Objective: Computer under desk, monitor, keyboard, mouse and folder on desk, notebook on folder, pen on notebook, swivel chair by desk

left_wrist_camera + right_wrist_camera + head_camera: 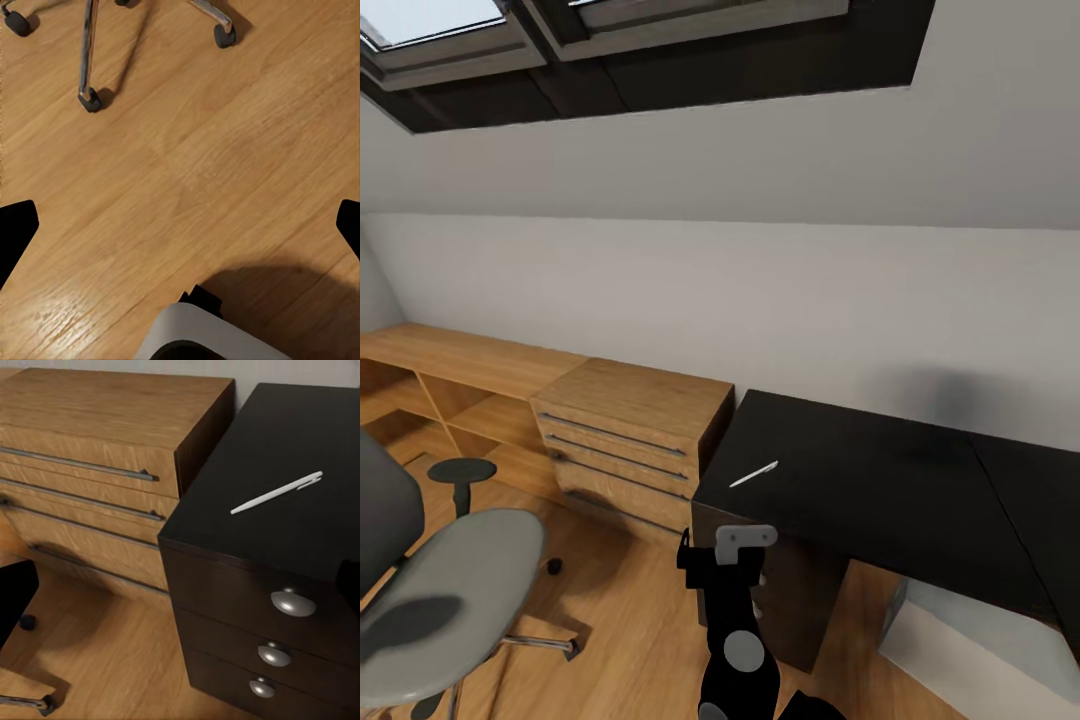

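The desk (880, 480) has a black top and stands at the right; its knobbed drawers (292, 602) face my right arm (728, 590). A thin white pen (753, 474) lies on the desk's near left corner, also seen as the pen (276, 493). The grey swivel chair (445, 585) stands at the left, its seat bare, its castors (90, 99) on the floor. A light-grey box, by its look the computer (960, 645), sits under the desk. My right gripper (180, 585) and left gripper (180, 225) are both open and empty. Monitor, keyboard, mouse, folder and notebook are out of view.
A light-wood drawer chest (630, 440) stands against the desk's left end, with a low wooden shelf (450, 365) running further left. The sloped wall and skylight (610, 40) are above. Wood floor (195, 150) lies between chair and desk.
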`<state>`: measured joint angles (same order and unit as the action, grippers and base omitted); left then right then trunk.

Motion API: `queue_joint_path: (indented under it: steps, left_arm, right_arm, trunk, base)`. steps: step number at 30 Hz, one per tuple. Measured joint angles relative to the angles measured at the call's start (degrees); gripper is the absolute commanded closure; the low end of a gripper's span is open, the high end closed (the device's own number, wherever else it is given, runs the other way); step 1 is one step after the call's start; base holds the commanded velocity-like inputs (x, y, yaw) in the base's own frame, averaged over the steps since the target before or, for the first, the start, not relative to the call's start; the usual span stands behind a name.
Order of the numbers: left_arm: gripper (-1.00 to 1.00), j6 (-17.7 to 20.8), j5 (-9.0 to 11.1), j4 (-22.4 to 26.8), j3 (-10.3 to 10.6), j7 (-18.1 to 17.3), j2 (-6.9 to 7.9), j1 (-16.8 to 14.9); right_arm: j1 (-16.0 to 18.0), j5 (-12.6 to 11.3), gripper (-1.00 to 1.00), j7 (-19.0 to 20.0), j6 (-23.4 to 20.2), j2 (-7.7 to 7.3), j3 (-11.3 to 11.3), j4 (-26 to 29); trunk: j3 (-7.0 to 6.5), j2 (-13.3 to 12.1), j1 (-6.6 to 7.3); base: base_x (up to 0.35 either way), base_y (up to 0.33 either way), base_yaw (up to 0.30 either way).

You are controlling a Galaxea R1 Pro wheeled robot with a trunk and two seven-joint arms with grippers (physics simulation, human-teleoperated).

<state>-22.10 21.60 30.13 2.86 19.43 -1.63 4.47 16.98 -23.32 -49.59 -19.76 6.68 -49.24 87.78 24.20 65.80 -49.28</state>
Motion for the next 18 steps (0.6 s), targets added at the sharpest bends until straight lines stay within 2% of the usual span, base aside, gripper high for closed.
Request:
queue_joint_path:
  steps: [7, 13, 16, 18]
  left_arm:
    - [-1.0, 0.0, 0.0, 0.0, 0.0, 0.0, 0.01, -0.01]
    - [-1.0, -0.29, -0.13, 0.22, 0.08, -0.08, -0.05, -0.01]
    - [-1.0, -3.18, -0.15, 1.52, 0.18, -0.48, 0.0, 0.0]
    - [-1.0, -4.42, -0.16, 2.78, 0.21, -0.56, 0.09, 0.02]
  right_arm:
    - [0.0, -0.06, -1.0, -0.03, 0.45, 0.01, -0.06, 0.14]
    - [0.0, -0.09, -1.0, -0.02, 2.57, 0.07, 0.07, -0.2]
    - [0.0, -0.08, -1.0, 0.04, 2.84, 0.45, 0.23, -2.93]
    - [0.03, -0.05, -1.0, 0.09, 3.05, 1.27, 0.74, -5.42]
  trunk:
    - [-1.26, -2.81, 1.54]
    - [-2.34, -5.22, 2.86]
    - [-2.88, -6.42, 3.52]
    - [-3.24, -7.22, 3.96]
  base:
    - [0.0, 0.0, 0.0]
    - [0.0, 0.0, 0.0]
    - [0.0, 0.0, 0.0]
    - [0.0, 0.0, 0.0]
